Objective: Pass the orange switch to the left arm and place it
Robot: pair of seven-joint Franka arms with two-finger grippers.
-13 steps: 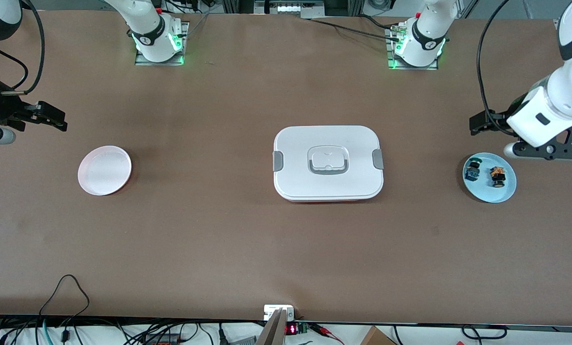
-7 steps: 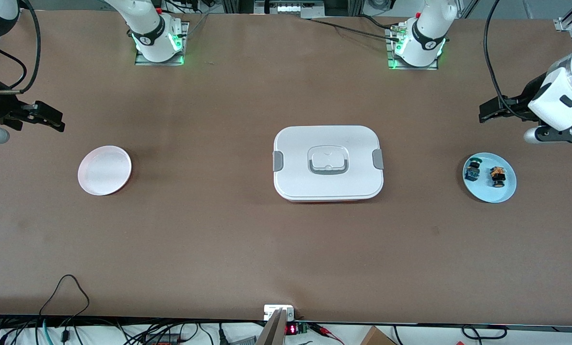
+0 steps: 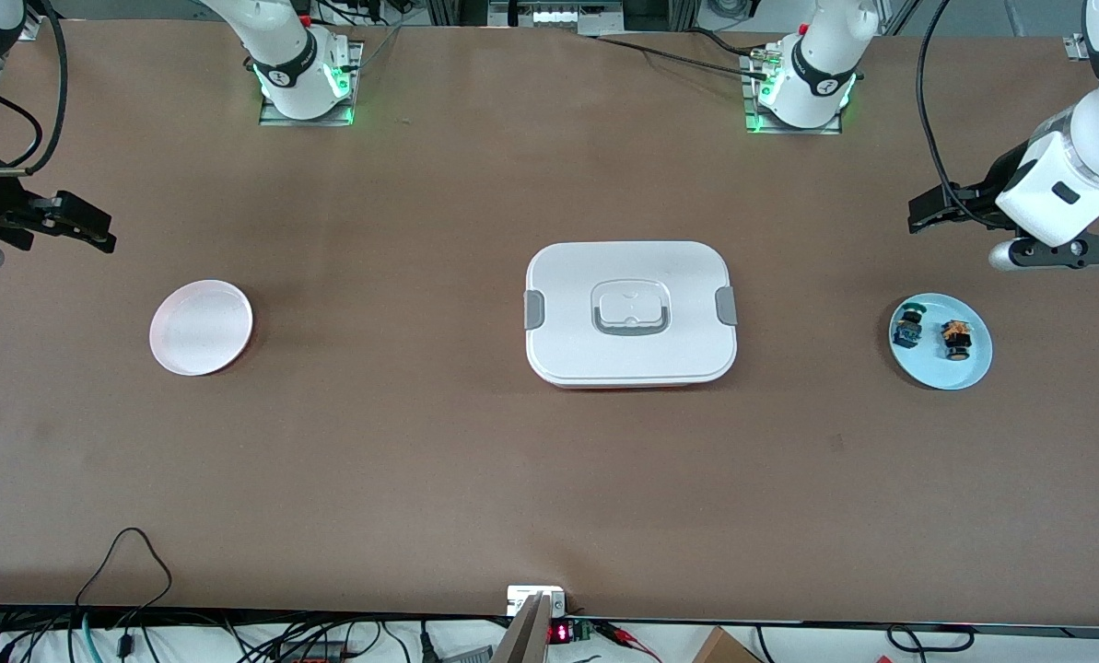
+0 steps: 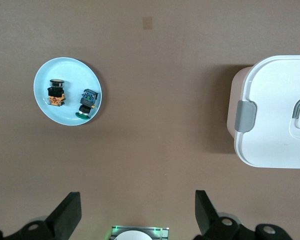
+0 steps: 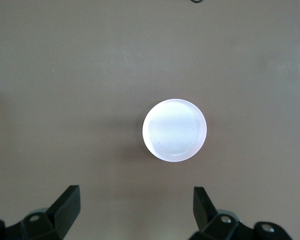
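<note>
Count on the desk [image 3: 475,479]: two plates, one box, two small components, two arms.

Pale blue plate [image 3: 941,342] toward the left arm's end of the desk. It holds both components: the orange switch [image 3: 955,336], black body with an orange cap, and just beside it a blue-and-green component [image 3: 906,329]. The two lie apart, not touching.

Pinkish-white plate [image 3: 201,327] toward the right arm's end, nothing in it.

White box [image 3: 630,313] mid-desk between the plates, well apart from both. Lid on, grey clip at each short side, grey-outlined handle recess on top.

Left tool [image 3: 919,219] in the air over bare desk near the blue plate, farther from the front camera's edge than the plate; fingers spread wide, nothing between them in the left wrist view.

Right tool [image 3: 93,228] over bare desk near the pinkish-white plate; fingers likewise spread, holding nothing.
</note>
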